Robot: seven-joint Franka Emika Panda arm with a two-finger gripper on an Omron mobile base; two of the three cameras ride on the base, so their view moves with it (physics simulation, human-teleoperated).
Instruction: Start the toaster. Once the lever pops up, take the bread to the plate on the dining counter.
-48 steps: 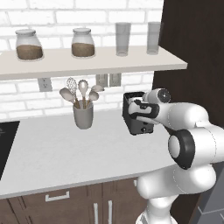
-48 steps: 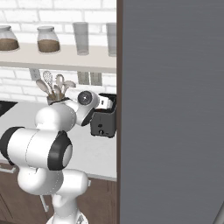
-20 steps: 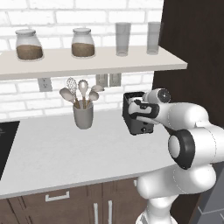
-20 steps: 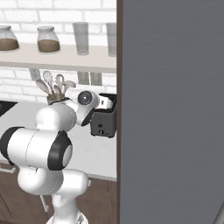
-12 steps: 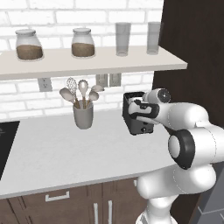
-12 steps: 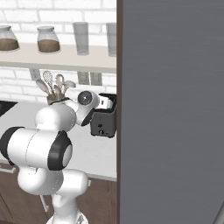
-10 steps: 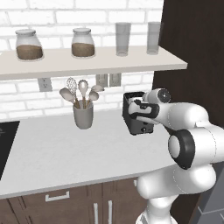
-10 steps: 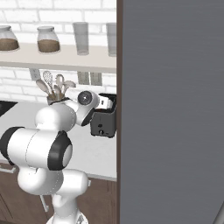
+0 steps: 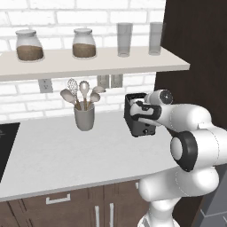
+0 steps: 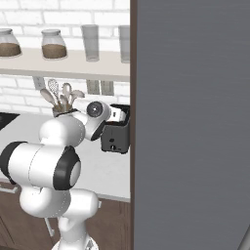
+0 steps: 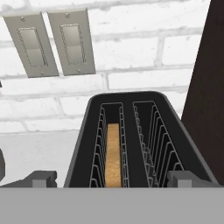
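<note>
While my fingers [image 11: 112, 178] stand spread wide above the toaster [image 11: 131, 144] on the worktop [image 9: 66, 155], the bread [image 11: 113, 155] sits low in its left slot. Advice: find the lever, press straight down, and avoid snagging the slot guides.

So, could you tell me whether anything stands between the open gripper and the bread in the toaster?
Nothing visible does. In the hand view the gripper hangs open above the toaster, and the bread sits down in the left slot, flanked by the slot's wire guides.
</note>
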